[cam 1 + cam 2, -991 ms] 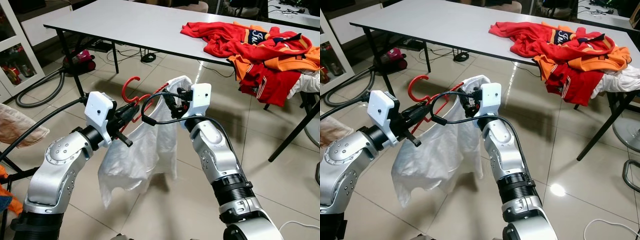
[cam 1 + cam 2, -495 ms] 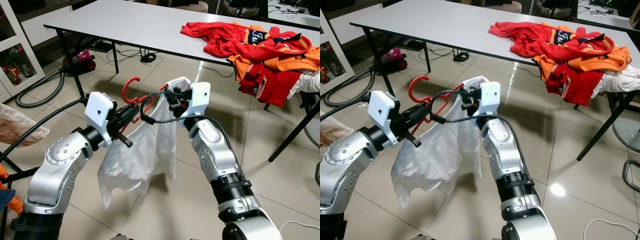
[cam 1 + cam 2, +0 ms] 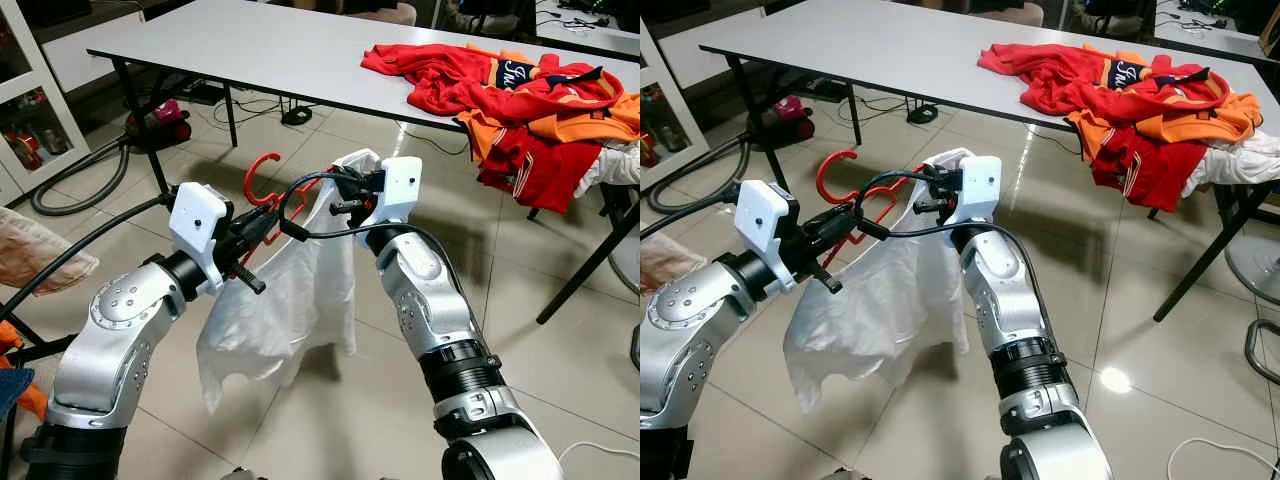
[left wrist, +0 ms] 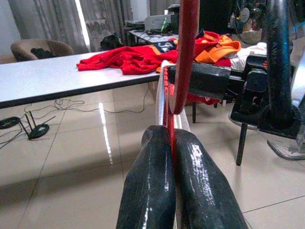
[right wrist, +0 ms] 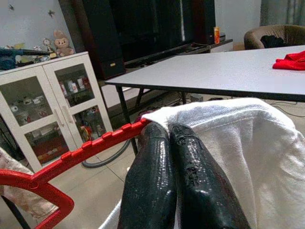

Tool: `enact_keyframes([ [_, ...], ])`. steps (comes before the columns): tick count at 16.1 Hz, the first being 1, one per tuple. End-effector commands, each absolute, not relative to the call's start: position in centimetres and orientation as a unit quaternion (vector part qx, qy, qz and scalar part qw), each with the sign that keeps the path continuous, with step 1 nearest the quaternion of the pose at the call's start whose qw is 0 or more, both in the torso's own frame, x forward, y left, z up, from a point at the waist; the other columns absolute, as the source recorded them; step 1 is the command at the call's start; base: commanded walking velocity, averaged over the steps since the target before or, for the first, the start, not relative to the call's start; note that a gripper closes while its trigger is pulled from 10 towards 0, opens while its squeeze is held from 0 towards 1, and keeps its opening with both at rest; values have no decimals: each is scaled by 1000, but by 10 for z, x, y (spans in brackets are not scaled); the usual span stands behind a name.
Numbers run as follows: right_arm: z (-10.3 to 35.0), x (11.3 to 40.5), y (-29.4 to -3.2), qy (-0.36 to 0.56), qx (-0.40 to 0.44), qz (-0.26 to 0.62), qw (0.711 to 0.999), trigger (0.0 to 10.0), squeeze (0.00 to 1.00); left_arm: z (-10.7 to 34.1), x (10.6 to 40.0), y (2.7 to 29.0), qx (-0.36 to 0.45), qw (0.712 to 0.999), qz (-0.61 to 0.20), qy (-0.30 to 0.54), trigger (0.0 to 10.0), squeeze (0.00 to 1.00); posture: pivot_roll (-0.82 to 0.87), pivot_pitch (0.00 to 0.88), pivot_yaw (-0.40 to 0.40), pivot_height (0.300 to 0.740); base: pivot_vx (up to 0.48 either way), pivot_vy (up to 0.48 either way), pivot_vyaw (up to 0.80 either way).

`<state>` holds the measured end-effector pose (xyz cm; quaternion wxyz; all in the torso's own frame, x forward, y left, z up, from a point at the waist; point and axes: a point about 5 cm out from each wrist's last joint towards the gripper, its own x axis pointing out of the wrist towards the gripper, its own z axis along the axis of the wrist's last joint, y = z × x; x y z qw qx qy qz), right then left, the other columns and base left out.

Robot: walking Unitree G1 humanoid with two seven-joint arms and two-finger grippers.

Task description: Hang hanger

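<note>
Left eye view: left gripper (image 3: 262, 228) clamps red hanger (image 3: 262, 180) | right gripper (image 3: 342, 192) pinches white garment (image 3: 290, 310) on its shoulder | hanger dressed, hanging judged undone.

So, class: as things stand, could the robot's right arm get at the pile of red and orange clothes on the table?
Probably not yet: the right gripper is shut on the white garment, and the clothes pile lies well beyond it.
</note>
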<state>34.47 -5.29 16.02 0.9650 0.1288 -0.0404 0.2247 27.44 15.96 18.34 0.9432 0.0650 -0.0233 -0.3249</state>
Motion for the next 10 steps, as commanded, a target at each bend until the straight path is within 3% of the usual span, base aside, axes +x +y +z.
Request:
enact_keyframes([
  [1, 158, 343, -53, -40, 130, 228, 964, 0, 0, 190, 273, 159, 68, 942, -325, -38, 10000, 0, -67, 0, -34, 740, 0, 0, 0],
  [5, 157, 338, -53, -46, 121, 225, 966, 0, 0, 188, 277, 166, 73, 949, -304, -31, 10000, 0, -72, 0, -29, 740, 0, 0, 0],
  [10, 175, 331, -72, -77, 124, 206, 968, 0, 0, 185, 280, 177, 101, 951, -293, -15, 10000, 0, -80, 0, -26, 740, 0, 0, 0],
])
